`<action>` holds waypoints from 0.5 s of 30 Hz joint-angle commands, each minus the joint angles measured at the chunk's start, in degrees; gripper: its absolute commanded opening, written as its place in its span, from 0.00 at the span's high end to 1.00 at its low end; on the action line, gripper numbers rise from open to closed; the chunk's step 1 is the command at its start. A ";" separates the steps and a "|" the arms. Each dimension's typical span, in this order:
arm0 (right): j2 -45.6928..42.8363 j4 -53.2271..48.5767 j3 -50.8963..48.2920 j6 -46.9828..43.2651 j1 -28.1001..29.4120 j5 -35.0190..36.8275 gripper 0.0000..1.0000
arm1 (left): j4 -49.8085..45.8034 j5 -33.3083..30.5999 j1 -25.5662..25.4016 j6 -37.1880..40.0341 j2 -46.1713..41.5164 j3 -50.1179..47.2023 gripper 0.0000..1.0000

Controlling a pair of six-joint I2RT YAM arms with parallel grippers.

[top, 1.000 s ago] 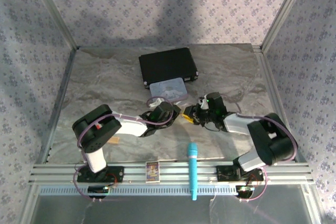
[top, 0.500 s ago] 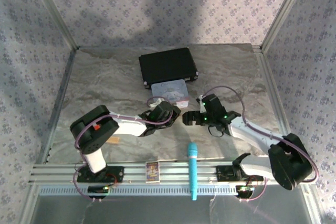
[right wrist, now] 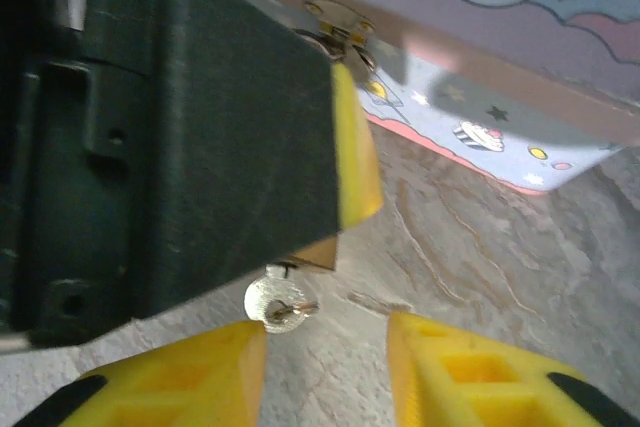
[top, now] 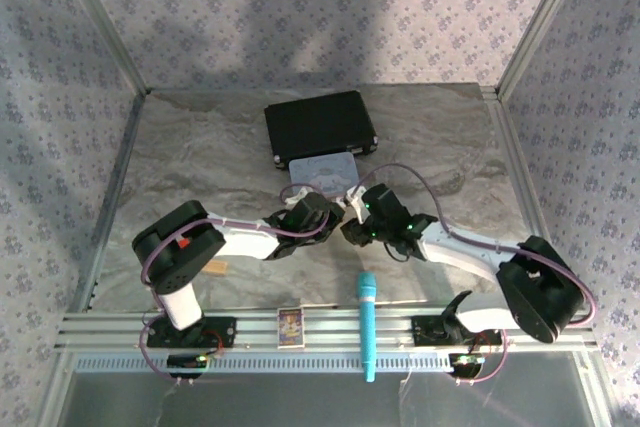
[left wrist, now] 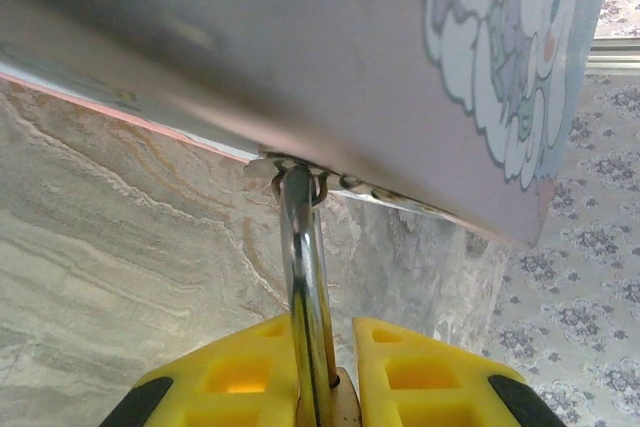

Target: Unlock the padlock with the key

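Note:
The padlock hangs by its silver shackle from the hasp of the pastel cartoon tin. My left gripper is shut on its brass body. In the right wrist view the left gripper's black finger covers most of the padlock. The key sticks out of the padlock's underside, its round silver head showing. My right gripper is open just below, and the key head lies beside its left finger, unclamped. In the top view the left gripper and right gripper meet in front of the tin.
A black case lies behind the tin. A turquoise stick crosses the front rail, with a small printed card to its left. A tan block sits by the left arm's base. Marbled table spreads to the left and right.
The right arm stretched out, then came back in toward the left gripper. Its jaws opened off the key. The left arm kept its hold on the padlock.

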 commanded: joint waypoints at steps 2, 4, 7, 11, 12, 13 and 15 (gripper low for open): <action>1.70 7.56 -0.68 -2.95 0.59 0.47 0.64 | -3.18 3.93 -0.28 -3.80 -1.61 -1.21 1.00; 2.14 8.45 -1.01 -3.42 0.70 0.45 0.64 | -3.10 3.99 -0.28 -3.72 -1.78 -1.37 1.00; 2.58 10.40 -1.91 -4.20 0.82 -0.03 0.64 | -2.52 4.49 -0.28 -3.84 -1.83 -1.48 1.00; 2.57 14.84 -3.63 -4.03 0.07 -2.93 0.67 | -1.27 4.98 -0.37 -4.93 -1.94 -2.03 1.00; 2.46 16.31 -4.49 -3.49 -0.45 -4.73 0.66 | -0.63 4.98 -0.37 -5.27 -2.09 -2.32 1.00; 2.33 17.41 -5.23 -3.12 -0.96 -5.91 0.65 | -0.42 4.98 -0.33 -5.37 -2.12 -2.50 1.00; 1.83 18.55 -6.96 -3.55 -1.78 -7.46 0.63 | -0.91 4.66 -0.28 -5.38 -2.62 -2.65 1.00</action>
